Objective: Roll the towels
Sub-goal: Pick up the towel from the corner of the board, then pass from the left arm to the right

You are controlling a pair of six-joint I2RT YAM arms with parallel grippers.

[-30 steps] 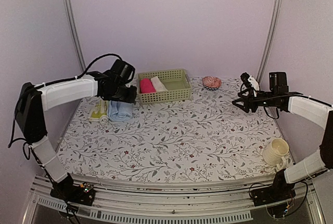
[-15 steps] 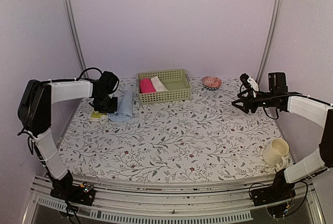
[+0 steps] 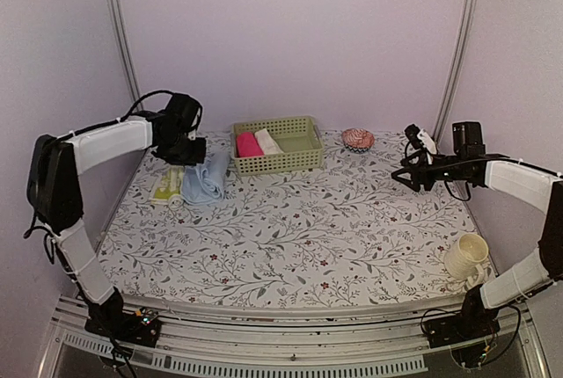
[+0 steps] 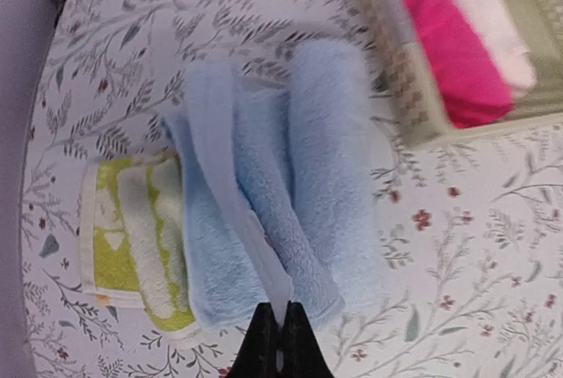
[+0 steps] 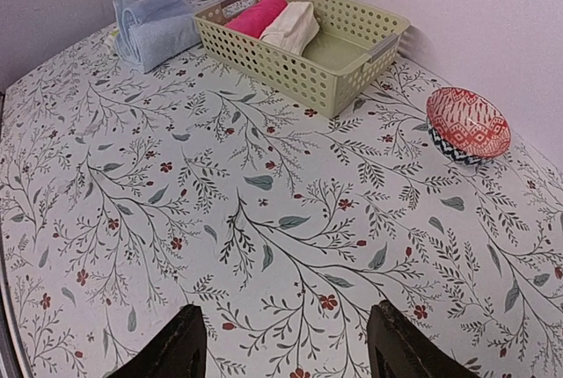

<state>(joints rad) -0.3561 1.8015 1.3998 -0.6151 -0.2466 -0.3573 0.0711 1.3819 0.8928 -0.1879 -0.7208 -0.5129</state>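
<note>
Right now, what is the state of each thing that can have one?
left gripper, shut on a flap of the light blue towel.
light blue towel, loosely folded, not rolled.
yellow-green towel, partly rolled, partly under the blue one.
right gripper, open, empty.
basket, holds pink roll and cream-white roll.
bowl, upright, empty.

Light blue towel [image 4: 264,202], plush, bunched in loose lengthwise folds, one thin edge lifted, at the far left of the table [image 3: 352,220], overlapping the yellow-green towel [image 4: 132,237], partly rolled, pale printed shapes, cream hem.
</note>
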